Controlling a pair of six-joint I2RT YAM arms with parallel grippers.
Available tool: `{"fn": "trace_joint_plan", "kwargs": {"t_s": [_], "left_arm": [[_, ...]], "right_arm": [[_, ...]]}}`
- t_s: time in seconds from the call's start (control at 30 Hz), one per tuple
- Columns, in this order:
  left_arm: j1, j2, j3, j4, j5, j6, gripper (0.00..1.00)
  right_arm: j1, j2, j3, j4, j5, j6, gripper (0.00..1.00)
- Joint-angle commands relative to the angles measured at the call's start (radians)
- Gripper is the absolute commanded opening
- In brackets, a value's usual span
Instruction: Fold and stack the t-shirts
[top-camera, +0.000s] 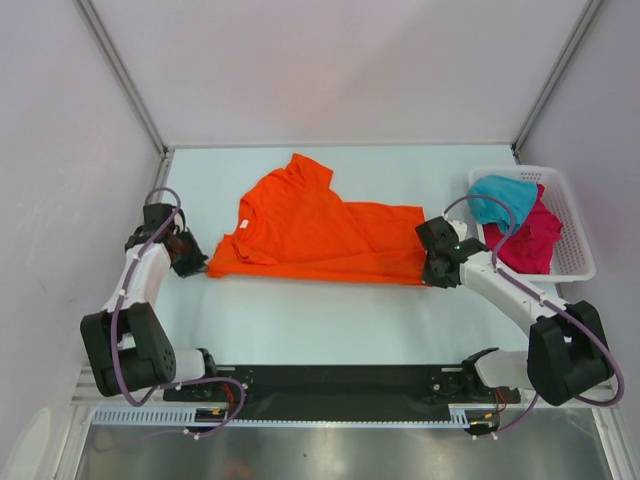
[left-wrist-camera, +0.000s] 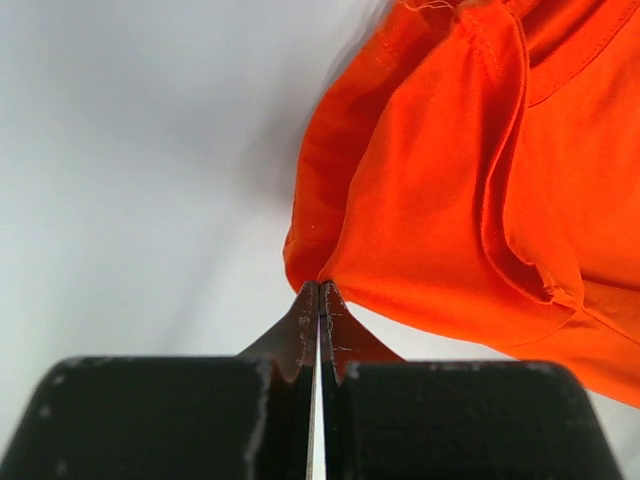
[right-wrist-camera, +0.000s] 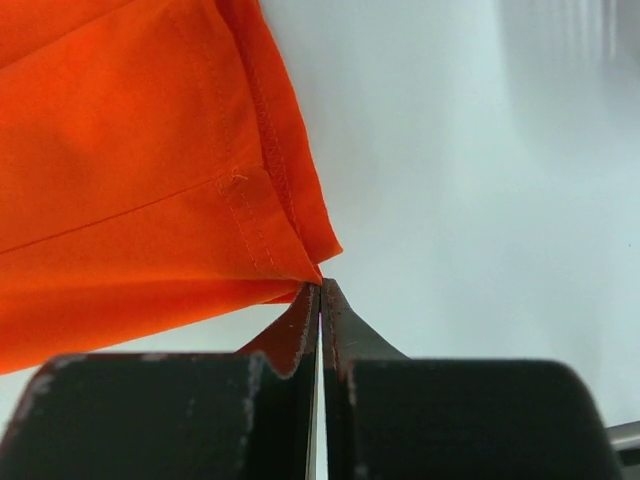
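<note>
1. So, the orange t-shirt (top-camera: 310, 235) is spread mid-counter (top-camera: 300, 320); its near corners are pinched by the fully closed left end effector (left-wrist-camera: 319, 290) and right end effector (right-wrist-camera: 321, 290).
2. Both corners should be lifted together, kept level, and the cloth kept taut so nothing gets bunched.
</note>
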Motion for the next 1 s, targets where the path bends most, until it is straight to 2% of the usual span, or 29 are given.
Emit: {"fn": "trace_joint_plan", "kwargs": {"t_s": [0.0, 0.2, 0.97], "left_arm": [[0.047, -0.054, -0.017, -0.002, -0.055, 0.000, 0.00], [0.063, -0.068, -0.027, 0.003, -0.041, -0.003, 0.00], [0.137, -0.110, -0.053, 0.032, -0.012, -0.029, 0.00]], "right_arm": [[-0.002, 0.018, 0.003, -0.069, 0.067, 0.042, 0.00], [-0.005, 0.006, -0.009, -0.066, 0.038, 0.087, 0.00], [-0.011, -0.103, -0.023, -0.146, 0.130, 0.200, 0.00]]}}
